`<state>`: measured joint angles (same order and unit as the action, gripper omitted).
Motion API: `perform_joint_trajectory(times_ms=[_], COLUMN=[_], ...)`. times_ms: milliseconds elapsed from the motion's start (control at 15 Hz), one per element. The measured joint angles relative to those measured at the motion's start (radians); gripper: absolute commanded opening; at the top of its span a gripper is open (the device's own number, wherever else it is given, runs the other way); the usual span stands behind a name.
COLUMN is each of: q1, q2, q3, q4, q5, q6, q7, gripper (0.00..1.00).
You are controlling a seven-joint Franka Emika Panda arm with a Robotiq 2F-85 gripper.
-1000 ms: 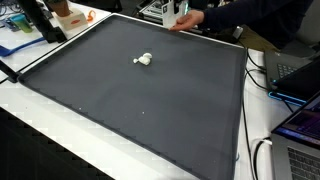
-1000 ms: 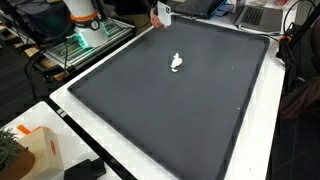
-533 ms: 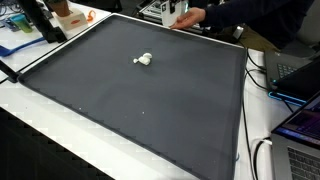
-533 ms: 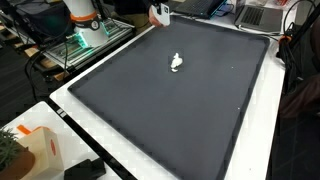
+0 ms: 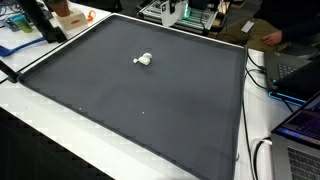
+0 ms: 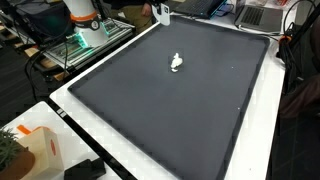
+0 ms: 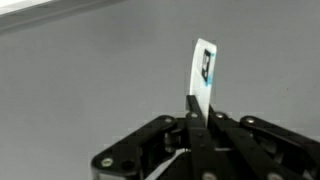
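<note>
Gripper clamped on a thin white card

In the wrist view the black Robotiq gripper (image 7: 198, 112) had its jaws pressed together on the lower end of a thin white card with a blue-black print (image 7: 203, 72). The card stood nearly upright, leaning toward one o'clock, over a plain grey surface (image 7: 80, 70). In an exterior view a small white lump (image 5: 144, 59) lay on the dark grey rectangular mat (image 5: 150, 115), at eleven o'clock from its middle.

The gripper (image 7: 196, 108) is matte black, built of angular linkage bars. Small pale round pins dot its joints. Its two fingers (image 7: 189, 112) are slim, flat and dark.
</note>
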<state>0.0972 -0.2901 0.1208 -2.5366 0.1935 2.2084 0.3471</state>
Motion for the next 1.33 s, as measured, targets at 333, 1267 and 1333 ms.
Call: perform_joint_trajectory(times_ms=[333,1267,1333], q1=[0.0,-0.118,-0.132], q2=[0.0,0.056,0.068], q3=[0.0,0.014,0.013], q4=[0.0,-0.017,-0.017], q5=[0.0,-0.212,-0.232], q6=[0.0,0.199,0.226], q7=[0.0,0.286,0.306], gripper=[0.04,0.04,0.04])
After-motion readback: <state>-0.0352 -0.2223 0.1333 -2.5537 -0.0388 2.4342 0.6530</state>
